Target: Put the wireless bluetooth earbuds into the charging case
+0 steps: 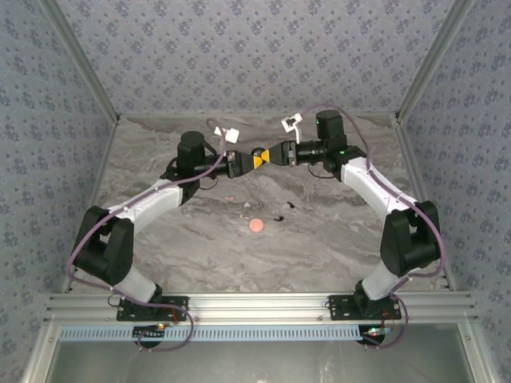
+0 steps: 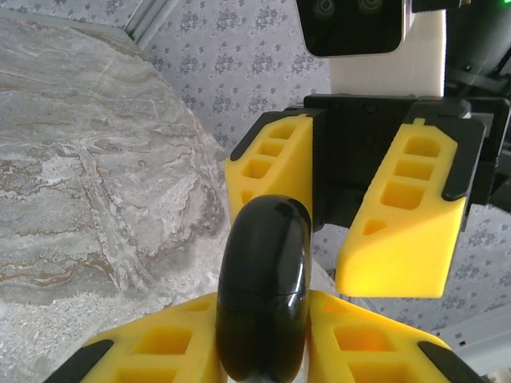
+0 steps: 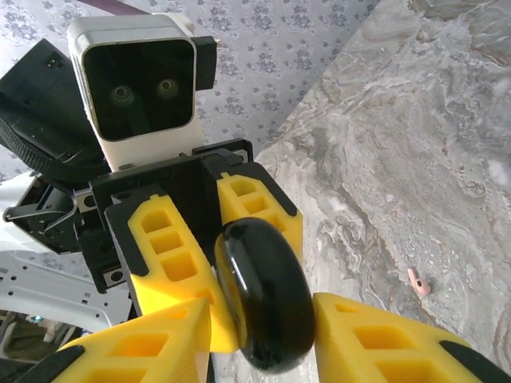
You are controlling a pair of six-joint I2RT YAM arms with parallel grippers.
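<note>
**While the charging case (image 2: pixel 263 279) is hanging aloft, we are listing what is on show**

Where the two arms are meeting in mid-air, behind the pink disc (image 1: pixel 255 226) as seen from the arm bases, we are entering these items.

1. Charging case: black, round and glossy, with its lid closed. It is standing on edge, raised well above the table (image 1: pixel 160 263) and directly behind the disc.

2. Left gripper (image 1: pixel 255 160): it is reaching in from the disc's left rear. Its yellow fingers (image 2: pixel 160 347) are pressing on both flat faces of the case, drawn nearly together, so it is clamping the case.

3. Right gripper (image 1: pixel 268 157): it is reaching in from the disc's right rear, nose to nose with the left one. Its fingers are standing parted around the case's far edge, and one finger (image 2: pixel 403 231) is sitting clear of the case. We are entering it as slackened and gripping nothing.

4. Earbuds: two tiny black bits are lying on the table outside the case. One (image 1: pixel 279 217) is lying just right of the disc. The other (image 1: pixel 289 205) is lying a little farther right and rearward.

5. Small pink bit (image 1: pixel 242 214): it is lying just left and rearward of the disc.
</note>
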